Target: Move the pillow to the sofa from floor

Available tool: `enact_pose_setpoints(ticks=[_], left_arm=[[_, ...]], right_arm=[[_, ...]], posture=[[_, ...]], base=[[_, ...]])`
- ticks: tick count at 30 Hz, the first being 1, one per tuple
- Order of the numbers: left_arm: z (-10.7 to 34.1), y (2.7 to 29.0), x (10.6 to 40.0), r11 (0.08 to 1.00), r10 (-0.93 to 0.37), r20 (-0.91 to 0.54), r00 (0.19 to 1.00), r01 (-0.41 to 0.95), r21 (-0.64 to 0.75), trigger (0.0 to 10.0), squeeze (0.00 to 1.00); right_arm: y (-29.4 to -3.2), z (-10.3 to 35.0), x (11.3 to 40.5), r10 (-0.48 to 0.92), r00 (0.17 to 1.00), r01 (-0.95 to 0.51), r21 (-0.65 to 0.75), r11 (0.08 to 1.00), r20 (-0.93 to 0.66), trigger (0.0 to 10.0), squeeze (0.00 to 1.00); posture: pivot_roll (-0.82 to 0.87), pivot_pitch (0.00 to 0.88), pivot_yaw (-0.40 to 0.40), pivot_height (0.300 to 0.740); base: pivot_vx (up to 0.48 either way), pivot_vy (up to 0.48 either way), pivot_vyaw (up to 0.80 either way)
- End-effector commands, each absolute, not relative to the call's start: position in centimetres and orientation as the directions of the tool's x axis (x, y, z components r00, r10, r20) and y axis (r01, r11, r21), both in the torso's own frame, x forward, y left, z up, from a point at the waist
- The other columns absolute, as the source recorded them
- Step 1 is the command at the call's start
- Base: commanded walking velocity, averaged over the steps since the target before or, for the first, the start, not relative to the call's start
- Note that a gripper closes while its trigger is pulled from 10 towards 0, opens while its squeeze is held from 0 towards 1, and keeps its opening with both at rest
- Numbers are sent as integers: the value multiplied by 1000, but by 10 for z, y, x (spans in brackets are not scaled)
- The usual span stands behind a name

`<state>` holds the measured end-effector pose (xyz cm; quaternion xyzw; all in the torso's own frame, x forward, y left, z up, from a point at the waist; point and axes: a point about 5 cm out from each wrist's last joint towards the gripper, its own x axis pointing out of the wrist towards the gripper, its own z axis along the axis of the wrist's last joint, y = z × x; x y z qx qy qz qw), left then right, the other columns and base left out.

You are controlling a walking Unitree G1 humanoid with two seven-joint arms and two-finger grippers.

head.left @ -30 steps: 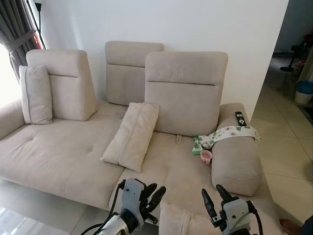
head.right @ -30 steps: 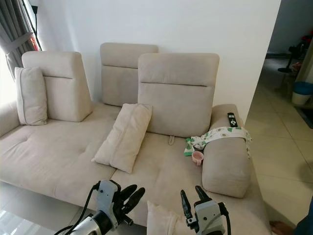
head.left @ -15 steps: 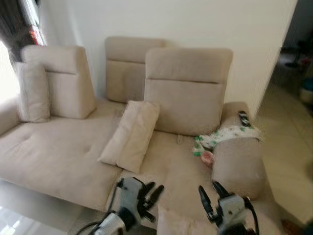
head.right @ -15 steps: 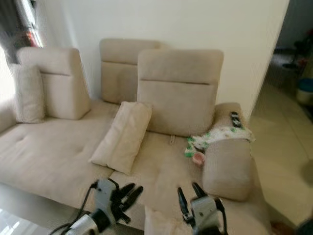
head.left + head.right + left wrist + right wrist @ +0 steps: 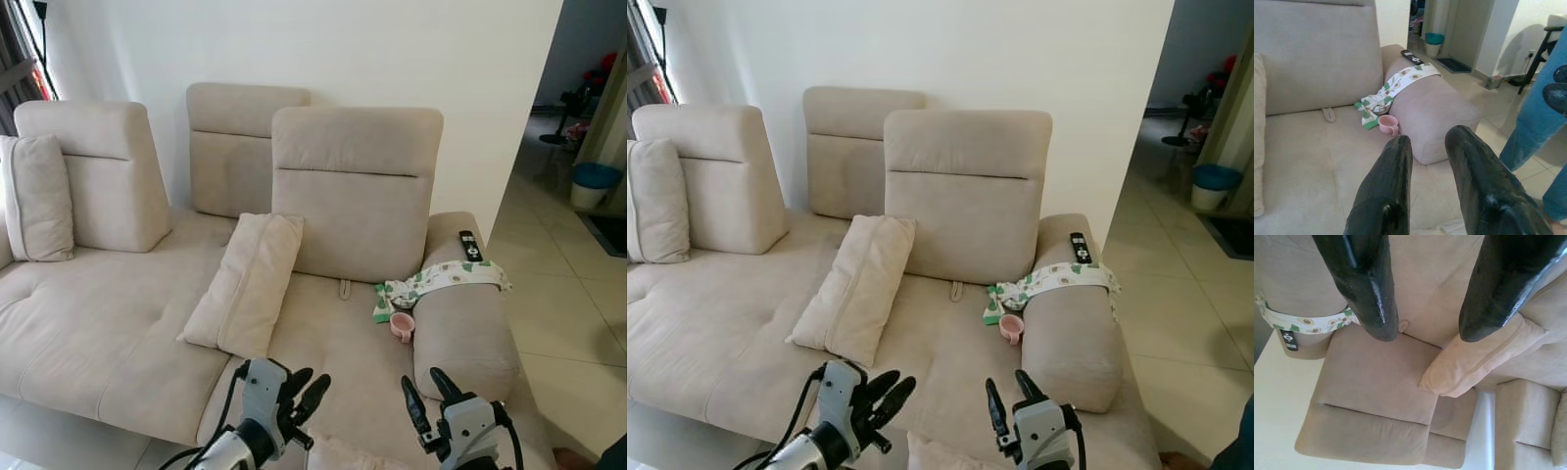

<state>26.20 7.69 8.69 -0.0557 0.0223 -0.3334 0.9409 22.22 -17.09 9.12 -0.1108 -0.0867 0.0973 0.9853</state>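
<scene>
From the head camera, a beige sofa [image 5: 118, 323] stood against a white wall [image 5: 323, 49], with pale tiled floor [image 5: 568, 323] running off toward a doorway on the right. One pillow [image 5: 245, 284] leaned on the seat against the middle backrest, and a second cushion [image 5: 34, 196] stood upright at the far left. A patterned cloth [image 5: 441, 279] draped over the right armrest [image 5: 460, 328], with a remote [image 5: 469, 245] on top and a pink cup [image 5: 403, 326] on the seat just beside it. The left gripper [image 5: 306, 392] and right gripper [image 5: 425, 397] hung low in front of the seat edge, both with fingers spread and holding nothing. A beige pillow corner [image 5: 936, 455] showed at the bottom edge between them, below the grippers.

In the left wrist view, the two black fingers [image 5: 1386, 191] stood apart, pointing across the seat toward the cup and armrest; a person's blue trouser leg [image 5: 1533, 132] stood on the tiles.

In the right wrist view, the fingers [image 5: 1364, 284] were parted over the seat, the leaning pillow lying beyond them.
</scene>
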Motion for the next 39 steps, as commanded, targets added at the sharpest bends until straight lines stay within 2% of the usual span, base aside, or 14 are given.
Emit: enact_pose_setpoints(ticks=[1,4,6,10,29,39], left_arm=[[84,79,262,778,-626,-22,779,623,-88,10000,0],[84,78,263,773,-634,-20,773,632,-64,10000,0],[85,78,263,758,-652,-20,758,652,-12,10000,0],[84,78,263,749,-663,-24,748,663,6,10000,0],[83,79,263,739,-673,-27,740,673,32,10000,0],[82,78,264,733,-678,-26,734,679,40,10000,0]], right_arm=[[-171,87,221,208,969,-172,-239,956,133,10000,0],[-171,86,221,208,970,-173,-238,956,129,10000,0],[-171,86,221,209,970,-175,-237,956,125,10000,0],[-171,86,221,209,970,-176,-237,956,124,10000,0],[-172,84,218,203,972,-172,-237,956,116,10000,0],[-175,81,215,196,975,-166,-236,958,108,10000,0]], posture=[[124,0,62,740],[124,0,62,740],[126,0,62,725],[125,0,62,710],[122,0,67,650],[112,0,69,600]], base=[[0,0,0],[0,0,0],[0,0,0],[0,0,0],[0,0,0],[0,0,0]])
